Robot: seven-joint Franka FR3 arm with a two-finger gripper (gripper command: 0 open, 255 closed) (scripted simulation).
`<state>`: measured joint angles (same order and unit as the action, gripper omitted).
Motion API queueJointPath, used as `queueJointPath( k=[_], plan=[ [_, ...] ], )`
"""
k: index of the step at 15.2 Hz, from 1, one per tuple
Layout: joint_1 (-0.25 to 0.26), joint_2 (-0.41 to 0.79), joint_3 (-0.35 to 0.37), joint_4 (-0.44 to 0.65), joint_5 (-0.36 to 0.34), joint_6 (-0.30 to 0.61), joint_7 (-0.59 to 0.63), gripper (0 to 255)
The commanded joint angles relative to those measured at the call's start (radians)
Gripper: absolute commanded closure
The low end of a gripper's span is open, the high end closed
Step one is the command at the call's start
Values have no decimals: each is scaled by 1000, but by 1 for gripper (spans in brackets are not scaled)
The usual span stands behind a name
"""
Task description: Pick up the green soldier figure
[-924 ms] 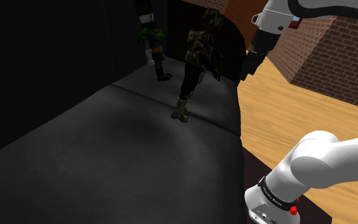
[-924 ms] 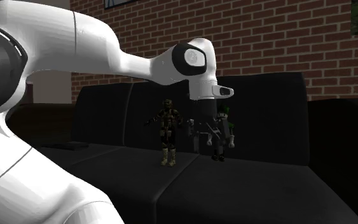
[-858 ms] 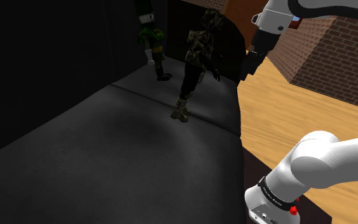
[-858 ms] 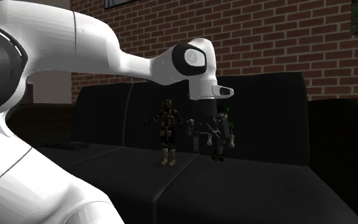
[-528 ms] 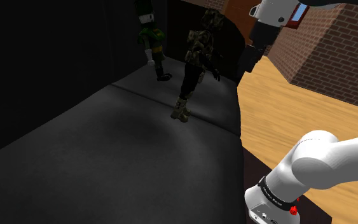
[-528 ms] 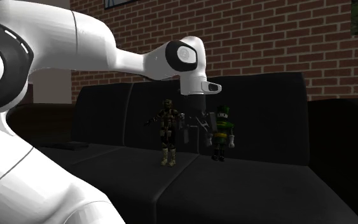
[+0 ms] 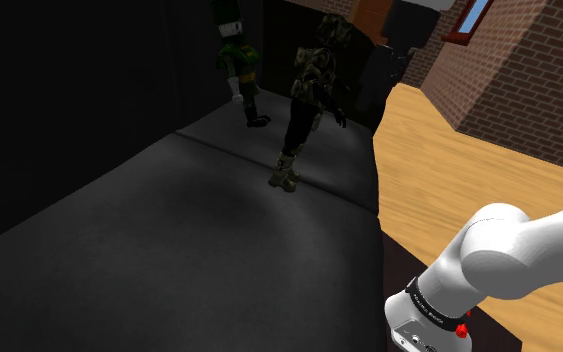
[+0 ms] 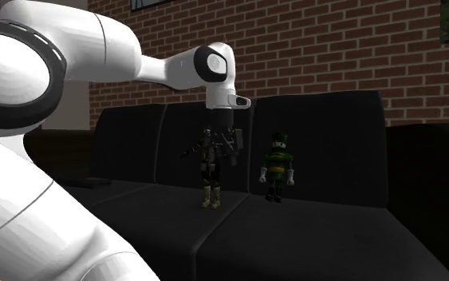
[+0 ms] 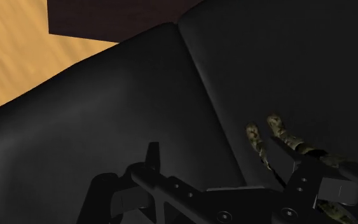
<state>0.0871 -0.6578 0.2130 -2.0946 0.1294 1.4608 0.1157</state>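
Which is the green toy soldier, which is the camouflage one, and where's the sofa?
green soldier figure (image 8: 278, 164): second exterior view, its chest.
camouflage soldier figure (image 7: 314, 72): shoulder view, its torso.
sofa (image 8: 326, 233): second exterior view, bare seat cushion.

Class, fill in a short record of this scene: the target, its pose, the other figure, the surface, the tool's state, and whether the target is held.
target: green soldier figure
pose: upright on the seat, close to the backrest
other figure: camouflage soldier, upright beside the target
surface: black sofa
tool: open, nearer the camouflage soldier than the target
target held: no, it stands apart from the tool
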Motion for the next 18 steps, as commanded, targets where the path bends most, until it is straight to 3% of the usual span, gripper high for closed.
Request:
queueJointPath(
  k=[1, 13, 18],
  plan=[
    [11, 17, 31, 36, 30, -12, 41, 0],
    [47, 224, 228, 386, 137, -81, 298, 0],
    [52, 195, 228, 306, 147, -29, 285, 0]
  ],
)
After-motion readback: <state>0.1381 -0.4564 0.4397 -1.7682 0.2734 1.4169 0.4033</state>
